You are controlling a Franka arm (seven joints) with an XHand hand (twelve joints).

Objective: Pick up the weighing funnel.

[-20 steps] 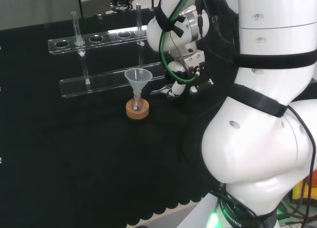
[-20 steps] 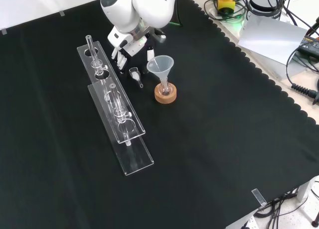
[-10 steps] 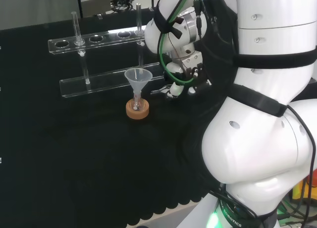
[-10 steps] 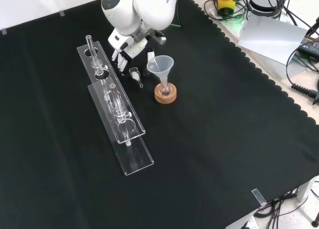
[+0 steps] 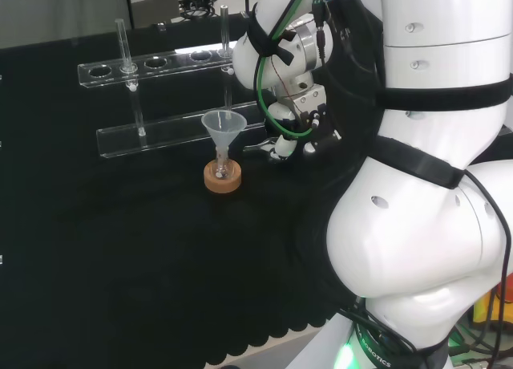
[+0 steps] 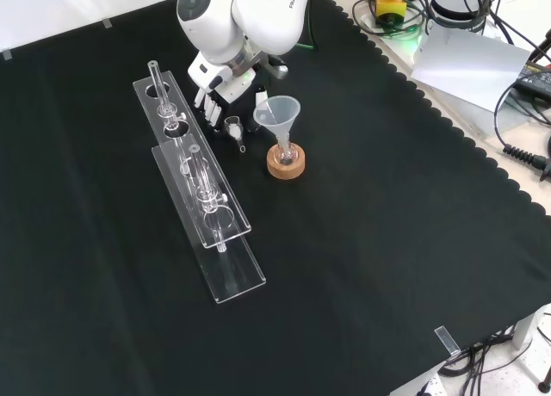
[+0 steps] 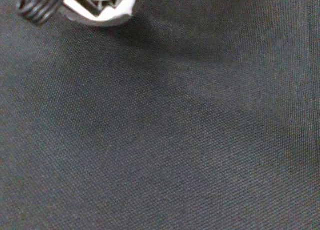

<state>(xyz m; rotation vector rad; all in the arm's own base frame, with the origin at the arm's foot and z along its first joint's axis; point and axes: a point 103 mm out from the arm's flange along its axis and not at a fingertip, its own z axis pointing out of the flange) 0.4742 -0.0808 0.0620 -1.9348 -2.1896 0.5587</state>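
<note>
Black cloth [image 6: 387, 241], hand [image 6: 220, 90] at weighing funnel [image 6: 232, 126]

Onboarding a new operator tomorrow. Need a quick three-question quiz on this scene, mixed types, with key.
1. True or false: the funnel stands mouth up with its stem in a flask on a cork ring.
2. In the front view, the weighing funnel lies: A) on the cloth between the tube rack and the funnel; B) inside the rack; C) to the right of the cork ring.
3. Short answer: which piece lies closest to the robot hand?
Key: 1 true; 2 A; 3 the weighing funnel.
</note>
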